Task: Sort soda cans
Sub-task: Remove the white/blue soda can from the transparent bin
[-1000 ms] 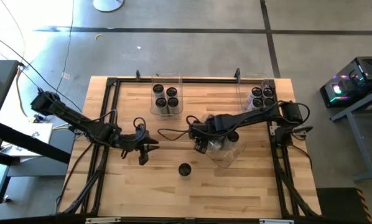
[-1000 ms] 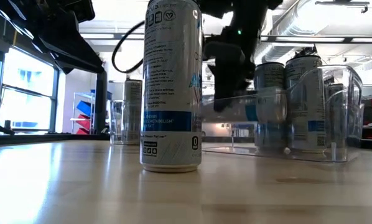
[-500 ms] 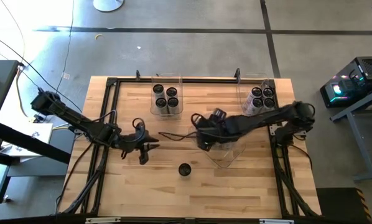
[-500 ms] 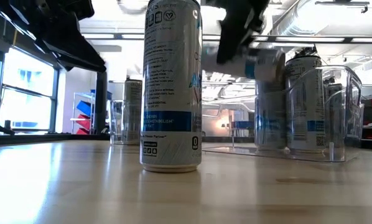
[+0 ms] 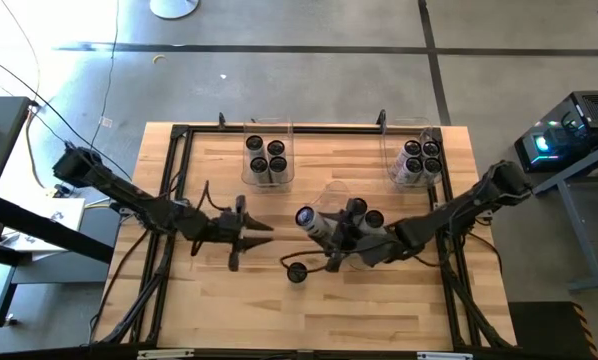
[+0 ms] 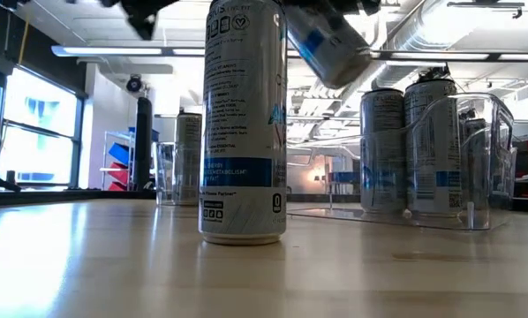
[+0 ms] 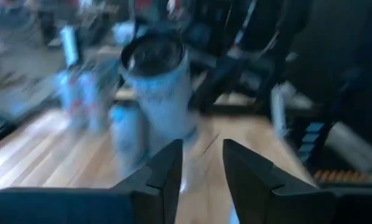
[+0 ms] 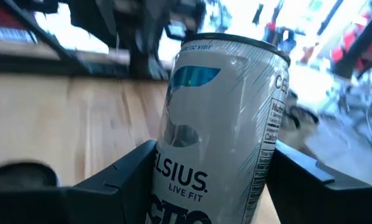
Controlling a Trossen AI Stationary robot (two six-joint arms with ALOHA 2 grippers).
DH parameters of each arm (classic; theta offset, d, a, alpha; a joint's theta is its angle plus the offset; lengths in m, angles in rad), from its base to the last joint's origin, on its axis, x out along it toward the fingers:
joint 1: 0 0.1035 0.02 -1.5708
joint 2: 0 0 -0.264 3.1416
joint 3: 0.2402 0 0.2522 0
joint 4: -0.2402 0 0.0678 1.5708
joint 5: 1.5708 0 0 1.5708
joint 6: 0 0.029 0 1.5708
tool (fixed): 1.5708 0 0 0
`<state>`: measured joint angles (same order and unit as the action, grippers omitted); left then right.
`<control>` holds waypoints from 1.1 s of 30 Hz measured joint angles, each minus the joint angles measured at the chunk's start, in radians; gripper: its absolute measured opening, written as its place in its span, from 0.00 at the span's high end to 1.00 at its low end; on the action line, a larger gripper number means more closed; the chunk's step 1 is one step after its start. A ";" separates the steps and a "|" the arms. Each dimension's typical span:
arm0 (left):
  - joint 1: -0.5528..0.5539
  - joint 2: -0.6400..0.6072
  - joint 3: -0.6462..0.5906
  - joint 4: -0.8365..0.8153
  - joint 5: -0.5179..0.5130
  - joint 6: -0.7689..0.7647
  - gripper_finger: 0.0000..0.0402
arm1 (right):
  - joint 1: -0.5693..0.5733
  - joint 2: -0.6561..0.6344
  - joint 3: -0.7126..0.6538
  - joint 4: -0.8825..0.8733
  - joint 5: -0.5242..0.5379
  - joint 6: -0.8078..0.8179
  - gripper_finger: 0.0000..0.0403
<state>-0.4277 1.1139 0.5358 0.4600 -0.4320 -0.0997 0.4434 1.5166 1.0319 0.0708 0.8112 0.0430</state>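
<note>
While my right fingers [image 5: 331,232] stayed clamped on one tilted can [image 5: 314,222] lifted above the worktop [image 5: 319,310], my left fingers [image 5: 262,233] hung empty, slightly apart, near mid-worktop. One can [image 5: 297,272] stood alone at the front. I counted four cans in the middle-rear bin [image 5: 267,158], four or five in the right-rear bin [image 5: 419,157].
</note>
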 joint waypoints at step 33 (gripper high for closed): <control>0.238 0.450 0.245 0.489 0.279 0.104 0.16 | 0.002 0.004 -0.197 0.600 -0.045 -0.235 0.41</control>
<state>-0.1898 1.5641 0.7807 0.9494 -0.1534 0.0040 0.4450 1.5204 0.8352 0.6704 0.7662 -0.1924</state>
